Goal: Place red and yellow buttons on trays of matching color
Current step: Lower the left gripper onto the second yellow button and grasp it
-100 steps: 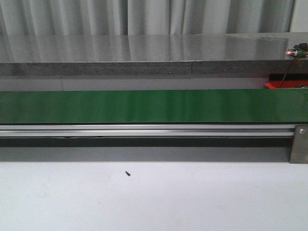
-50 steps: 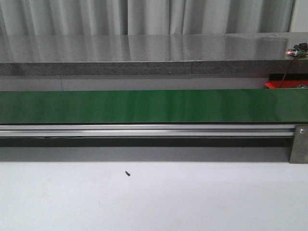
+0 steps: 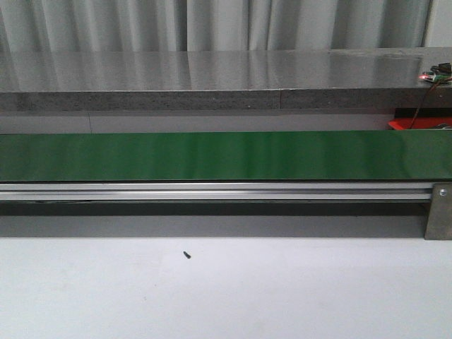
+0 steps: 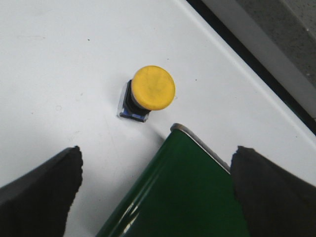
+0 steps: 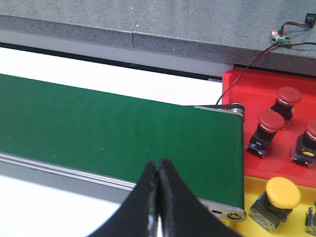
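1. Yellow button (image 4: 150,91) sits loose on the white counter (image 4: 59,59), just off the green belt's (image 4: 182,192) end; left hand (image 4: 155,182) hangs above it, spread wide, empty.
2. Right hand (image 5: 158,197) is pinched closed, holding nothing, over the belt.
3. Red tray (image 5: 247,98) holds red buttons (image 5: 270,122); yellow tray (image 5: 296,224) one yellow.
4. Judging by that, mostly sorted, one left.

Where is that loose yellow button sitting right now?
In the left wrist view, the yellow button stands on the white table, just off the end of the green conveyor belt, beyond the open left hand.
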Robot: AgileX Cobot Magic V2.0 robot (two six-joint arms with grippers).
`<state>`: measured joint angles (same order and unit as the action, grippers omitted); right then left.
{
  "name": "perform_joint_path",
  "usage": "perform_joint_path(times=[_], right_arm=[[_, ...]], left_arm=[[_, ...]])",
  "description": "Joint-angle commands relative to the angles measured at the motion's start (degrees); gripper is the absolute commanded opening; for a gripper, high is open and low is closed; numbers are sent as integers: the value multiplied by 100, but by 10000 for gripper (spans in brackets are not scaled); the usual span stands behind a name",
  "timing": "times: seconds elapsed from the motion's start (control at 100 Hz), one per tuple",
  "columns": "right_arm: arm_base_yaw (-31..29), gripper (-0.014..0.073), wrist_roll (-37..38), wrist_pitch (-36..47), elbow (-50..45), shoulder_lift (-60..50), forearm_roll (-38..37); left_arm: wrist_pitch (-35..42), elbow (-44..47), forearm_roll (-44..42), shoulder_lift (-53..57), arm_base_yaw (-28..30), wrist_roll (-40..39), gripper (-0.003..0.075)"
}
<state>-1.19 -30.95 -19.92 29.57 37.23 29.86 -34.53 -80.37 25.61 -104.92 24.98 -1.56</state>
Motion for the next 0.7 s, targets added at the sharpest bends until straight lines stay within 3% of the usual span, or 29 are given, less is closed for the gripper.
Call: perform_joint_path(times=[0.0,0.36,0.69], right_arm=[[5,-57,-47,350,134,-41,103],[5,-57,-47,345,134,-41,103],[5,-57,-47,345,134,-41,103]], left_arm=[[198,-426,242,10,10,-104,596],[-151,-1711,364,-1232,-1,-454,588],[-193,-2147,369,-1817,-1,-651,588]])
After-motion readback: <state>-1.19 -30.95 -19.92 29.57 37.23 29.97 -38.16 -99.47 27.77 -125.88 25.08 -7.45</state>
